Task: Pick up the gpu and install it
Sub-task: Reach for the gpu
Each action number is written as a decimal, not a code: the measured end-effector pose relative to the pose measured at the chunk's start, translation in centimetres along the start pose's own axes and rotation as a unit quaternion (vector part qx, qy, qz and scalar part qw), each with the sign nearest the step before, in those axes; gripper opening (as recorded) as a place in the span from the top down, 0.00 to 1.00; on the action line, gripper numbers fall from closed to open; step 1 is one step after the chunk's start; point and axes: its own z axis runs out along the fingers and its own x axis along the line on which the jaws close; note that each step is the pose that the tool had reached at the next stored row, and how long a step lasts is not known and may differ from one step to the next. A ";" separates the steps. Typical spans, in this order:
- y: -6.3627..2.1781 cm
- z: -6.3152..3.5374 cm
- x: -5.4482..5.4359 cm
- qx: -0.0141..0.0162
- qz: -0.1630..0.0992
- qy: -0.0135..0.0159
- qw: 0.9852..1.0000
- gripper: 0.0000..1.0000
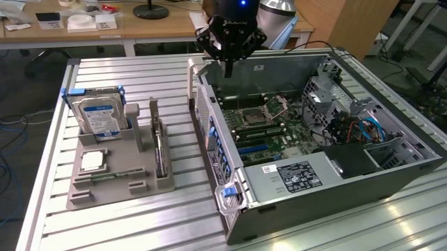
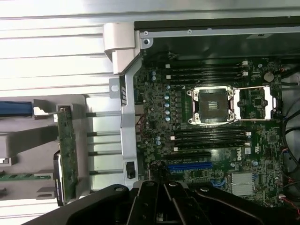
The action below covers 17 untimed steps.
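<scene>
Read the exterior view as a clock face centred on the picture. Nearest, at five o'clock, the computer case [image 1: 335, 204] lies open on the slatted table [image 1: 140, 225], with its labelled power supply [image 1: 297, 175] toward the camera. At eight o'clock sits a grey holder [image 1: 112, 191] carrying a small square chip [image 1: 92, 161], probably a processor, though the view is too coarse to be sure, and a green memory stick [image 1: 104, 179].

The gpu [image 1: 160, 151] [image 2: 65, 154] stands on edge in the holder's slot on the side closest to the case, and nothing touches it. Farther back, at nine o'clock, the blue-labelled hard drive [image 1: 99, 117] stands upright in its cradle. Inside the case the motherboard [image 1: 262, 130] lies flat, its socket [image 1: 255, 115] uncovered.

At twelve o'clock the gripper [image 1: 227, 72] [image 2: 163, 197] hangs over the case's far corner with its jaws pressed together on nothing. It is well apart from the gpu, which lies at about seven o'clock from it. Beyond stand wooden desks [image 1: 160, 26].
</scene>
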 end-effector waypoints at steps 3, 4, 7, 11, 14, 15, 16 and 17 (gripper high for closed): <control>-0.03 -0.01 0.4 0.000 0.000 0.000 1.000 0.89; -0.04 -0.02 0.6 0.000 0.000 0.000 1.000 0.89; -0.07 -0.03 1.0 0.000 0.000 0.000 1.000 0.89; -0.12 -0.04 1.6 0.000 0.000 0.000 1.000 0.89; -0.15 -0.05 2.0 0.000 0.000 0.000 1.000 0.89; -0.16 -0.06 2.1 0.000 0.000 0.000 1.000 0.89; -0.17 -0.06 2.3 0.000 0.000 0.000 1.000 0.89; -0.18 -0.06 2.4 0.000 0.000 0.000 1.000 0.89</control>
